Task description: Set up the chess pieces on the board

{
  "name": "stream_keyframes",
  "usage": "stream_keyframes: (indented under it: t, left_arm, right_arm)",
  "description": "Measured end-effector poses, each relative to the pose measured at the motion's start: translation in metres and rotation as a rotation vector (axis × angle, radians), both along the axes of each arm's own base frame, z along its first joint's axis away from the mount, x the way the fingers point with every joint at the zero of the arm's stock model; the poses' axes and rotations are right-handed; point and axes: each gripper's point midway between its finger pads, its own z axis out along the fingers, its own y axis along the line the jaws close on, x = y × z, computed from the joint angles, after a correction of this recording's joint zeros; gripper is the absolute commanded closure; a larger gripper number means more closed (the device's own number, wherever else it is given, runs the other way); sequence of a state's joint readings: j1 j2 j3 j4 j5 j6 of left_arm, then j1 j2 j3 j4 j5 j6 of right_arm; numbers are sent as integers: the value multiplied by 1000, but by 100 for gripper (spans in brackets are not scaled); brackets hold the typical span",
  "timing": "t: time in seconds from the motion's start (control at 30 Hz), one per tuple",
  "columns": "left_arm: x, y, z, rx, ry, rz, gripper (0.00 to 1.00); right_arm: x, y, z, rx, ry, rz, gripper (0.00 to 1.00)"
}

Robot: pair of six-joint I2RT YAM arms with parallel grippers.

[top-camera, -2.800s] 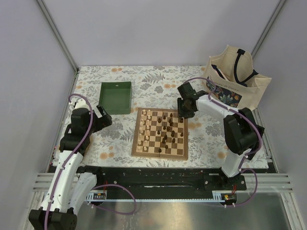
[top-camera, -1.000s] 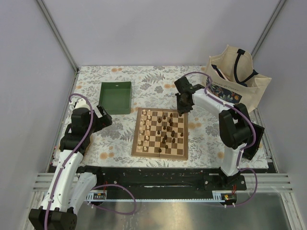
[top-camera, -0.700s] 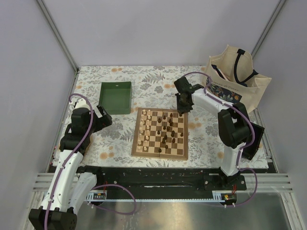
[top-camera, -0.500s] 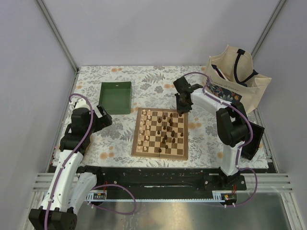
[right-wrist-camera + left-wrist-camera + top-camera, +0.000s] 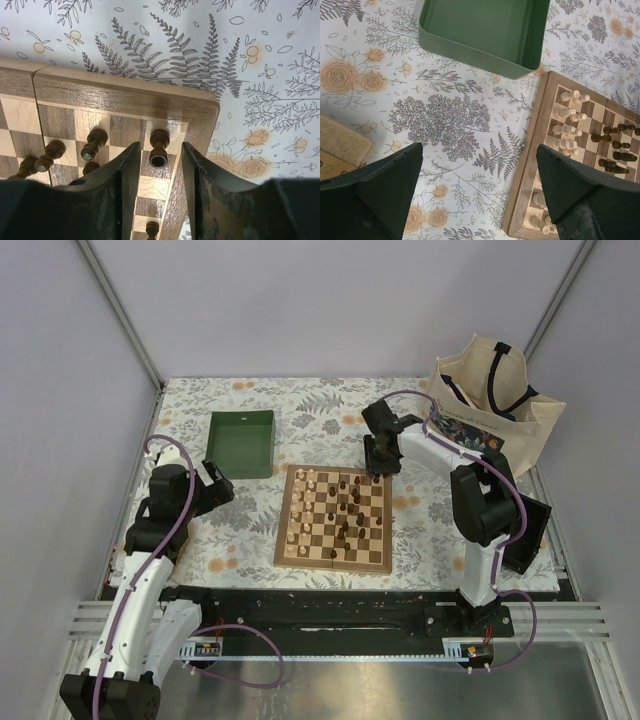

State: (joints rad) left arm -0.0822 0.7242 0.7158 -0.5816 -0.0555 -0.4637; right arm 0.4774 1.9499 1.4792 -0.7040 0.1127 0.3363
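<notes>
Off the board's (image 5: 330, 564) left edge, level with its far rows, the left gripper (image 5: 220, 483) hangs over the floral cloth (image 5: 250, 530). Its own camera shows the fingers (image 5: 380, 185) spread wide with nothing between them. Waiting there, it is clear of the other arm's path and looks down on the pale side, probably so it can take a turn when needed.

On the board itself, the pale pieces (image 5: 304, 508) stand mostly in two lines along the left side. The dark pieces (image 5: 350, 505) are strewn from the centre toward the right side, several of them off any home row. The set-up looks only partly done, with the dark side the less orderly.

At the board's far right corner, the right gripper (image 5: 377, 462) is lowered over the corner square. Its wrist view shows its two fingers (image 5: 125, 175) either side of one upright dark piece (image 5: 159, 137), with a sliver of board visible on both flanks. The jaws are apart and not pinching, and the piece appears to stand on its own base. That square is a rook's home, and the hollow-looking top suggests a rook, which would explain the spot. A few more dark pieces (image 5: 95, 141) lean or stand just inward of it near the far row.

Beyond the board's far left corner sits the green tray (image 5: 240, 471), close but apart. Well beyond its far right corner stands a tote bag (image 5: 495, 405).
</notes>
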Motion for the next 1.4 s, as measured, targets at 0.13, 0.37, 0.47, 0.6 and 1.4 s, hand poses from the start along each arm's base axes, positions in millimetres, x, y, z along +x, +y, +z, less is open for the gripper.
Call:
stream_keyframes:
  t: [0.13,0.37,0.47,0.6,1.4]
  left_arm:
    - [0,0,0,0,0,0,1]
    - [0,0,0,0,0,0,1]
    - [0,0,0,0,0,0,1]
    - [0,0,0,0,0,0,1]
    - [0,0,-1,0,5,-1,1]
  right_arm:
    - [0,0,3,0,3,9,41]
    - [4,4,28,25,-39,33,38]
    - [2,6,48,60,-75,39,41]
    - [-14,9,72,128,-109,57,43]
    - [-76,47,22,175,80,189,50]
